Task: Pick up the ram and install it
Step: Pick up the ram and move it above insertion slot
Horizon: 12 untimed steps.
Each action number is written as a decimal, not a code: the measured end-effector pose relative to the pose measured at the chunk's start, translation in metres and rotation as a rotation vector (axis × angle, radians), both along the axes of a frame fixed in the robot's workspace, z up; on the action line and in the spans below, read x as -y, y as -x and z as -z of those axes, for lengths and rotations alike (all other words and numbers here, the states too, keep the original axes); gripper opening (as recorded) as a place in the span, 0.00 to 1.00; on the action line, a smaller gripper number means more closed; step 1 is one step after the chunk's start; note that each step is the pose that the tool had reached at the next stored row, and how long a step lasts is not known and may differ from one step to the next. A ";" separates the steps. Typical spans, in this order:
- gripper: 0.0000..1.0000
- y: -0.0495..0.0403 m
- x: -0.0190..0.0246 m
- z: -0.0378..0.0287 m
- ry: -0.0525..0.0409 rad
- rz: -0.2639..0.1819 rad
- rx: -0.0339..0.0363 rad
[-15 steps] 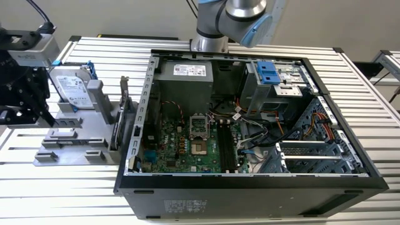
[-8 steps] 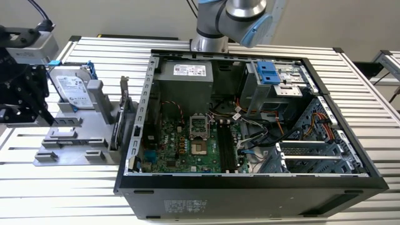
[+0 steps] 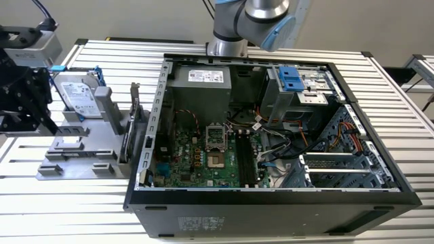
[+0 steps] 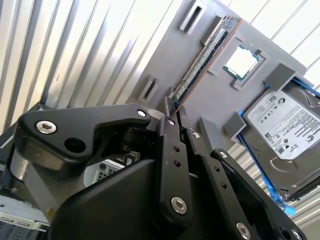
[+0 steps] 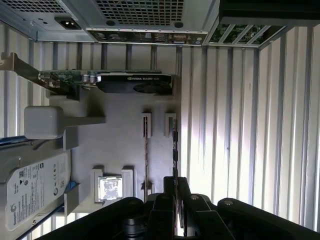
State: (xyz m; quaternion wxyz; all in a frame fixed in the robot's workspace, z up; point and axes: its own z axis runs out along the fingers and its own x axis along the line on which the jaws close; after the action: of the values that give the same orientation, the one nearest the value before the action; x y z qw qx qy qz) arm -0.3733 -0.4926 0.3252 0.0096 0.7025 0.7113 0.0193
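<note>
Ram: thin dark-green circuit-board ram is held in my claw, lifted clear above a grey slotted holder.
Claw: black claw, pressed together on the ram's near end, I judge.

The ram — its near end hides behind the end effector.
</note>
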 end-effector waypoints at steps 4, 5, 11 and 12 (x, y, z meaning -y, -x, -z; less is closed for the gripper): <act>0.00 0.0000 0.0000 -0.0018 0.0000 0.000 0.0000; 0.00 0.0000 0.0000 -0.0022 0.0000 0.000 0.0000; 0.00 0.0000 0.0000 -0.0045 0.0000 0.000 -0.0001; 0.00 0.0000 0.0000 -0.0052 0.0001 0.000 -0.0001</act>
State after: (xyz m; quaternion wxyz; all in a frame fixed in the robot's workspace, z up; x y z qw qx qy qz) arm -0.3733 -0.4926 0.3304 0.0096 0.7025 0.7113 0.0193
